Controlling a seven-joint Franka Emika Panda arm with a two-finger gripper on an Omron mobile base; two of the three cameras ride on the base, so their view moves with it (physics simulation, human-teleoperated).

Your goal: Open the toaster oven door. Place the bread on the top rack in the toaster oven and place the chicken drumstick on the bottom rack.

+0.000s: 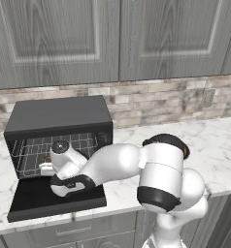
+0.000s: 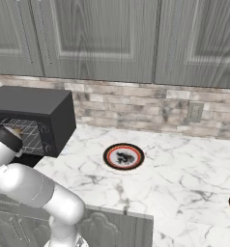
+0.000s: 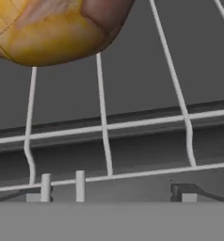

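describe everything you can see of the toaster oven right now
The toaster oven is a boxy matte black unit standing on the white marble counter against the brick backsplash. Its door is folded down flat in front, leaving the cavity open. Silver wire racks run across the inside. The arm reaches into the opening, and in the hand view a golden-brown piece of food rests on the rack wires.

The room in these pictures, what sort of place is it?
Most likely a home kitchen, a rendered one. A black toaster oven with its door dropped open stands on a marble counter, grey cabinets hang above a stone-tile backsplash, and a round plate lies on the counter.
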